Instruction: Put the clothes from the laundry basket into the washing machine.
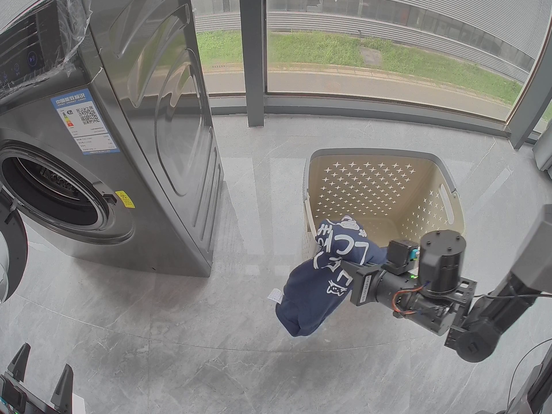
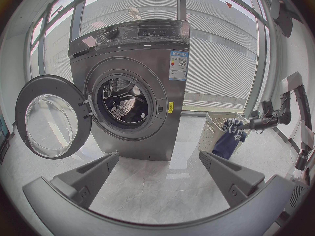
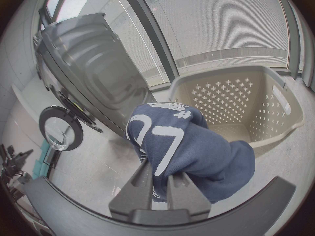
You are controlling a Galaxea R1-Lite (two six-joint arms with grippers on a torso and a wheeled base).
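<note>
A navy blue garment with white print (image 1: pixel 325 277) hangs over the floor at the near left corner of the beige laundry basket (image 1: pixel 443 202). My right gripper (image 3: pixel 160 181) is shut on the garment (image 3: pixel 190 151), seen from afar as the garment (image 2: pixel 229 136) beside the basket (image 2: pixel 210 131). The grey washing machine (image 1: pixel 144 116) stands to the left with its drum (image 2: pixel 124 104) open and its round door (image 2: pixel 49 115) swung wide. My left gripper (image 2: pixel 157 167) stays low in front of the machine, open and holding nothing, and its fingertips (image 1: pixel 63 378) peek in at the lower left.
The basket interior looks bare apart from the held garment at its rim. Something dark lies inside the drum. A glass wall (image 1: pixel 374 41) runs behind machine and basket. Open grey tiled floor (image 1: pixel 230 329) lies between the two.
</note>
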